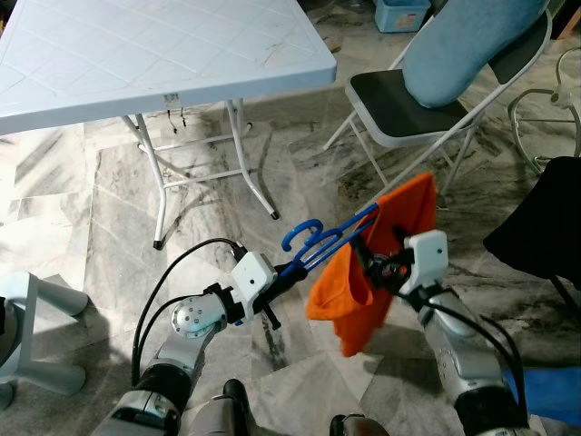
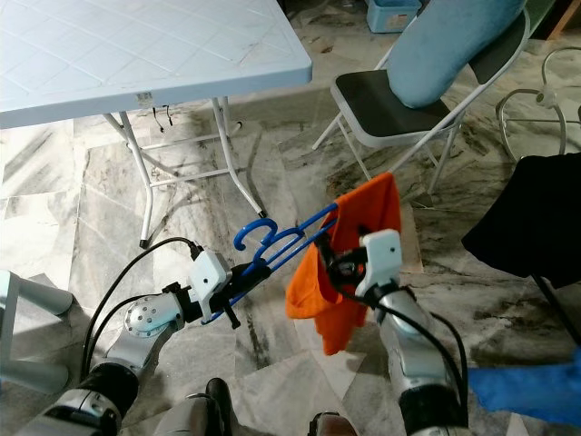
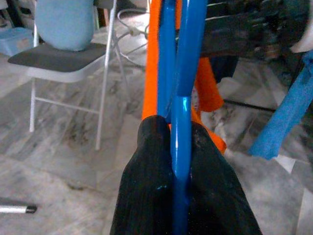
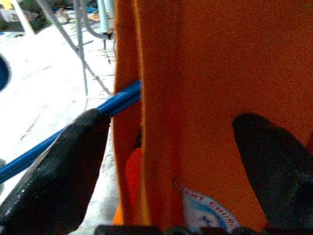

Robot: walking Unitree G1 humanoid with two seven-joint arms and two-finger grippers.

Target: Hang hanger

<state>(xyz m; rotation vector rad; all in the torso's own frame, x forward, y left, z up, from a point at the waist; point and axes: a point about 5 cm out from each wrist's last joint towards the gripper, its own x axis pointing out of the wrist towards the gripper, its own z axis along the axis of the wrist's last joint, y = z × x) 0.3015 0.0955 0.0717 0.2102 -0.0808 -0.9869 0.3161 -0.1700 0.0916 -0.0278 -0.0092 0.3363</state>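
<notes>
Left eye view, going left to right: left gripper (image 1: 277,289) is clamped shut on the blue hanger (image 1: 318,243), held over the floor. An orange shirt (image 1: 363,272) hangs on it, and the right gripper's (image 1: 377,263) fingers sit spread around that cloth. Shirt's on one end only, so I'd guess getting the other end in is what's left. Shirt has a round logo (image 4: 208,215), unreadable.

Both arms are silver metal, built of rounded segments. The left arm (image 1: 186,331) has a round, perforated joint cap, and black cables loop along it. Each wrist carries a white boxy housing. The left end effector (image 3: 182,161) and right end effector (image 4: 166,161) have thick, matte black fingers, possibly rubber-coated.
</notes>
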